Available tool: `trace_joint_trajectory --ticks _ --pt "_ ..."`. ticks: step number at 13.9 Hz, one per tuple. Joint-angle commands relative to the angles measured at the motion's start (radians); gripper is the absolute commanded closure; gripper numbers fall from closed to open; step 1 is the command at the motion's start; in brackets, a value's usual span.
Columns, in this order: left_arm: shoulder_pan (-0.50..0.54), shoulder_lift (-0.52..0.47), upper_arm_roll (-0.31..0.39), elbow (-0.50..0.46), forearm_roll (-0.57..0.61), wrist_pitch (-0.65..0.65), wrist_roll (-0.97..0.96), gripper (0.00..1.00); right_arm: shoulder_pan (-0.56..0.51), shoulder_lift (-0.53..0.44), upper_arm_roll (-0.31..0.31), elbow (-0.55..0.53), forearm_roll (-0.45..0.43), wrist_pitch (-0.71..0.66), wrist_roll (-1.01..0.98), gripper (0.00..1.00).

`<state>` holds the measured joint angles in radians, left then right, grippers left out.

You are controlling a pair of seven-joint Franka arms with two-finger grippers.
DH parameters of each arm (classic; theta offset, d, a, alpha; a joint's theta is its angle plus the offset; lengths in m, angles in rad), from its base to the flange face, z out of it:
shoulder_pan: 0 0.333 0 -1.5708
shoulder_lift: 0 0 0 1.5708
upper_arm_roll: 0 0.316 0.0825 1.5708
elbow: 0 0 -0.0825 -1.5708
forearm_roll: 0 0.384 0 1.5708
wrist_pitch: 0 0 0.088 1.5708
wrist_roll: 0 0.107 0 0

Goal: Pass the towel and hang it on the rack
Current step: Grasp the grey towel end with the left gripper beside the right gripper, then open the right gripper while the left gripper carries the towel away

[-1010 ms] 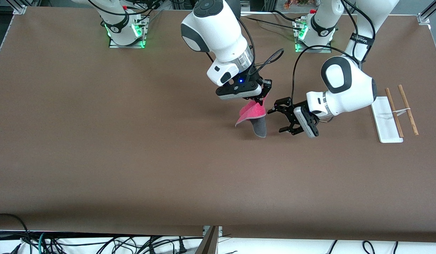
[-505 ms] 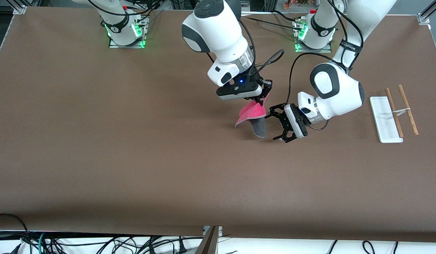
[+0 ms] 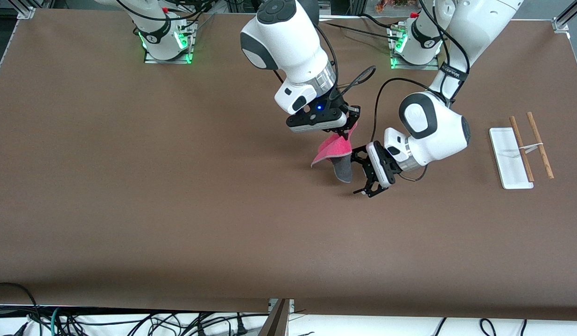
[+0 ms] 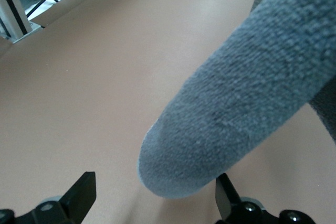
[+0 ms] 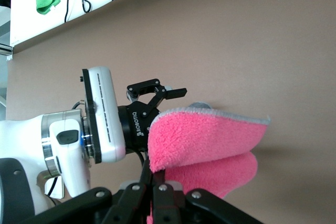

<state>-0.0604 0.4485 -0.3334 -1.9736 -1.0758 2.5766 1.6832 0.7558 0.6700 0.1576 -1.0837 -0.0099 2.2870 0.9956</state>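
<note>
There was one towel [image 3: 336,151], pink on one face and grey on the other, hanging from the right tool [image 3: 348,125], which was clamped on it, with the left tool [image 3: 361,172] spread wide just beside its grey end. There were two tools, one on each of two arms. There was one rack [image 3: 510,161], with one flat white base, two thin wooden rods and one white crosspiece. All of it was on or over one brown bench [image 3: 176,210].
</note>
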Motion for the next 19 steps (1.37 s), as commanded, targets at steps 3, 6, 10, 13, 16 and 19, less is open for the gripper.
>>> trace_joint_trajectory --ticks 3,6,10,13,16,19 --pt "-0.009 0.019 0.002 0.035 -0.021 0.013 0.108 0.77 0.004 0.003 -0.003 0.013 -0.005 0.005 0.008 1.0" --pt "-0.007 0.019 0.002 0.033 -0.019 0.013 0.107 1.0 0.005 0.003 -0.003 0.013 -0.005 0.005 0.008 1.0" --pt "0.007 0.01 0.002 0.033 -0.023 0.007 0.104 1.0 0.004 0.003 -0.004 0.013 -0.005 0.003 0.008 1.0" --pt "0.059 0.003 0.002 0.029 -0.021 -0.015 0.102 1.0 -0.003 0.002 -0.004 0.011 -0.007 0.003 0.003 0.01" --pt "0.111 -0.019 0.026 0.036 0.083 -0.091 0.054 1.0 -0.016 -0.001 -0.01 0.011 -0.008 -0.007 -0.002 0.0" --pt "0.157 -0.02 0.057 0.126 0.345 -0.226 -0.168 1.0 -0.079 -0.01 -0.038 0.011 -0.01 -0.102 -0.157 0.0"
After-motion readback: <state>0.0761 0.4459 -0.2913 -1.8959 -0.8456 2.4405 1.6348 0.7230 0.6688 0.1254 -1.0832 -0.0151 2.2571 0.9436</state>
